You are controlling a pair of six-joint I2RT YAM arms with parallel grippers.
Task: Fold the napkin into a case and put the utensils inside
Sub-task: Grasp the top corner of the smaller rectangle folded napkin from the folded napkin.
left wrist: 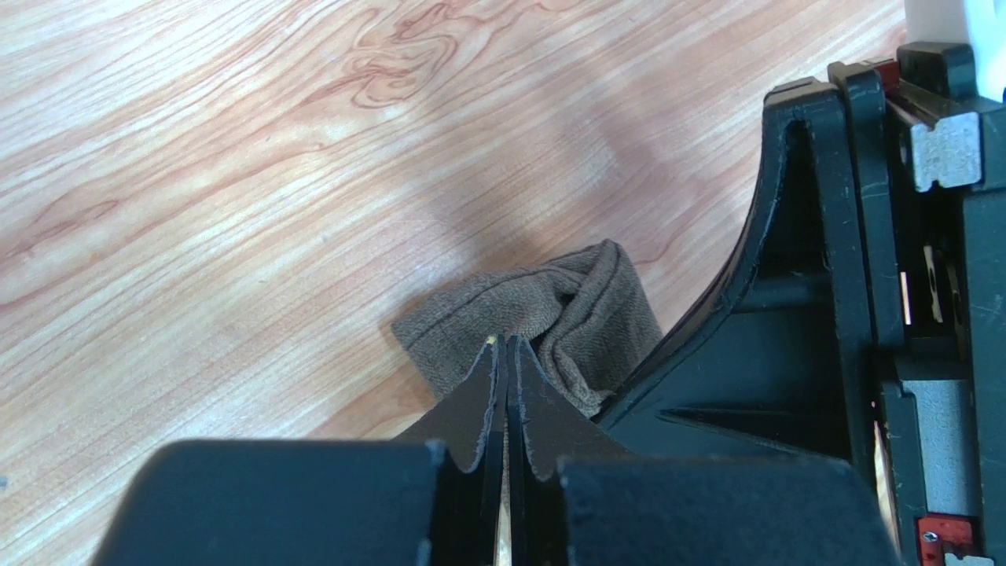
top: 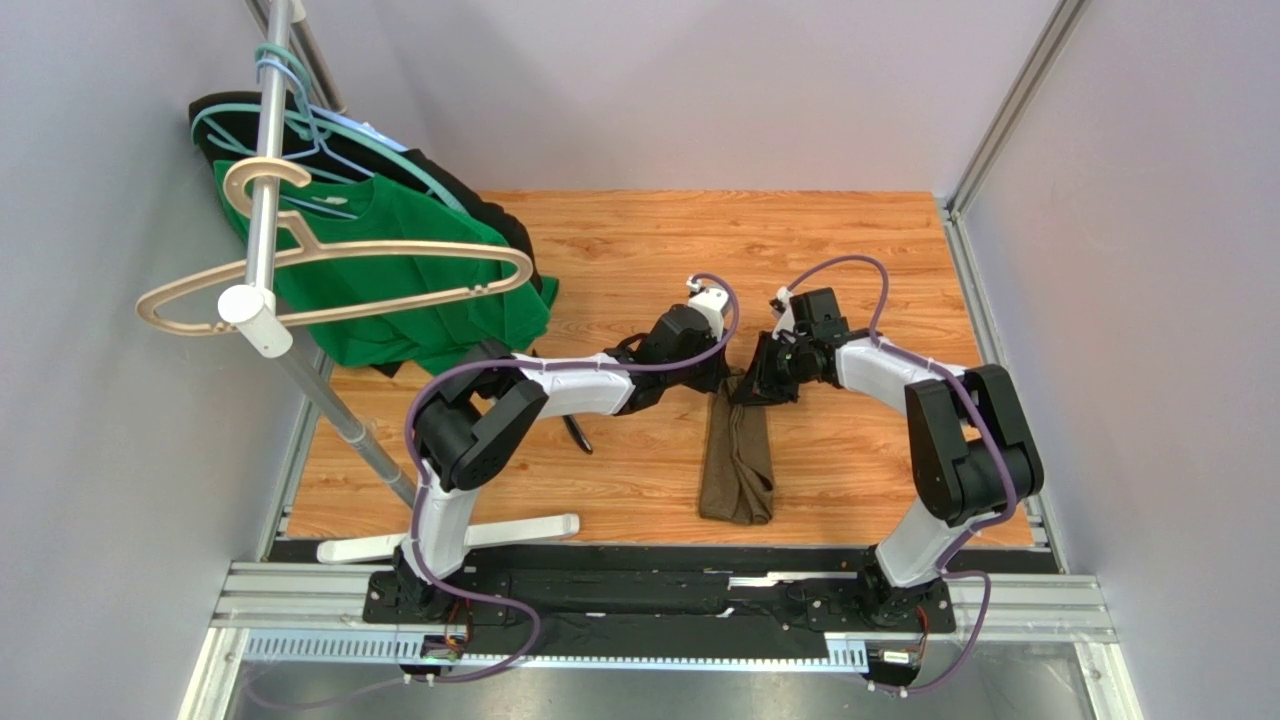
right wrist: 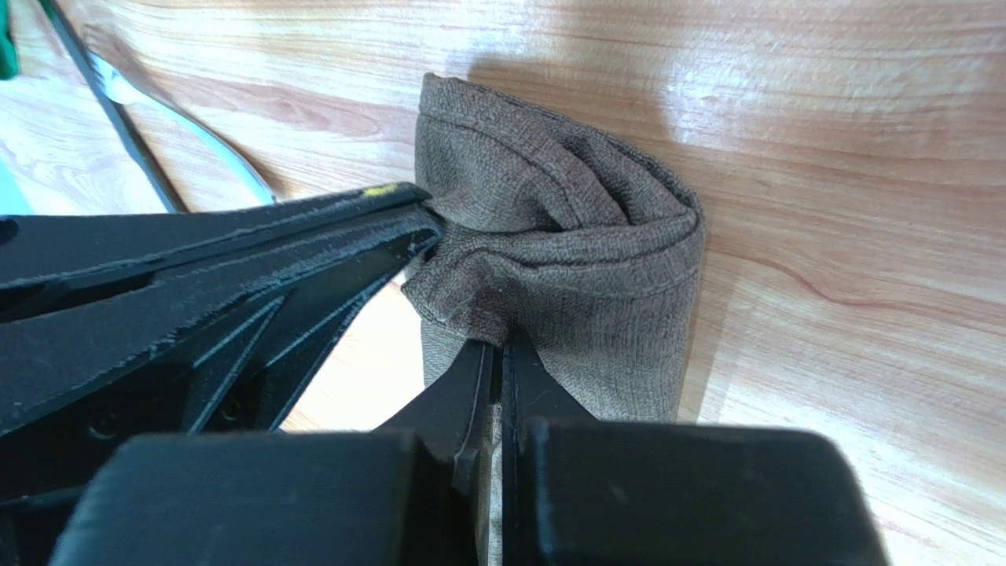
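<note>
The olive-brown napkin (top: 736, 459) lies on the wooden table as a narrow long strip, its far end lifted and rolled over (right wrist: 567, 236). My left gripper (top: 730, 380) is shut on that far end's left edge (left wrist: 520, 313). My right gripper (top: 757, 386) is shut on the same end from the right side, with cloth running into its jaws (right wrist: 496, 342). The two grippers nearly touch; the left fingers (right wrist: 354, 224) show in the right wrist view. The utensils (top: 577, 435) lie left of the napkin beside the left arm, dark handles and a silvery end (right wrist: 219, 153) showing.
A clothes rack pole (top: 274, 180) stands at the left with a green shirt (top: 406, 293), a black garment (top: 504, 228) and a bare wooden hanger (top: 338, 285). Its white foot (top: 466, 534) lies by the left arm's base. Grey walls enclose the table (top: 646, 240).
</note>
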